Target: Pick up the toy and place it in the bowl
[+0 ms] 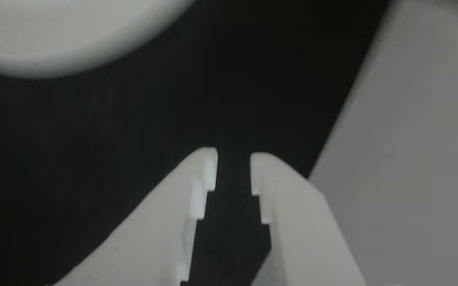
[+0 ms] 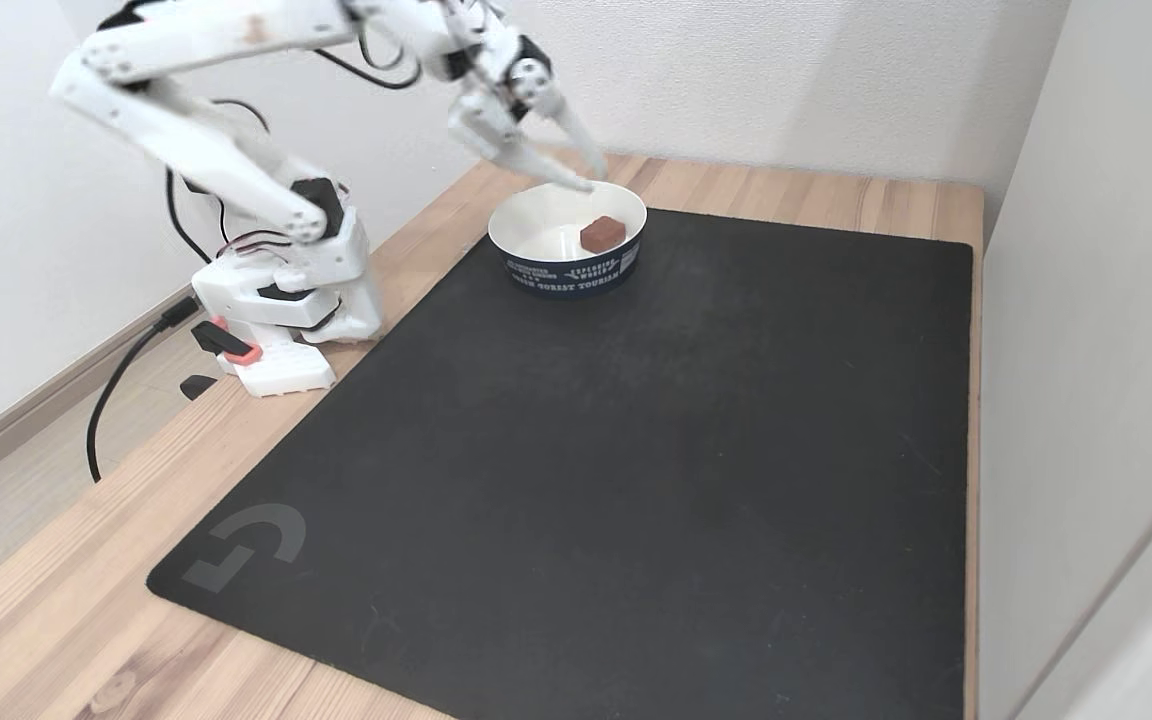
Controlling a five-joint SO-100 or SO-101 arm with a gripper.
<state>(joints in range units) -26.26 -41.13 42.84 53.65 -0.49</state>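
Inside bowl [image 2: 566,268]: toy [image 2: 602,233]; pincer [image 2: 591,176] above rim, parted.

A matt black mat [image 2: 636,450] covers the pale grained wooden table [image 2: 56,620], the arm [image 2: 236,170] is smooth white plastic, and the toy [image 2: 602,234] looks dull red.

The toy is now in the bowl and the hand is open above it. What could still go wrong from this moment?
1. The hand hangs open just over the far rim of the bowl; a low retreat might clip the rim and push or tip the bowl.
2. The toy lies close to the fingertips, so a downward move could knock it.
3. The bowl stands at the corner of the mat, so a push may slide it onto the table.
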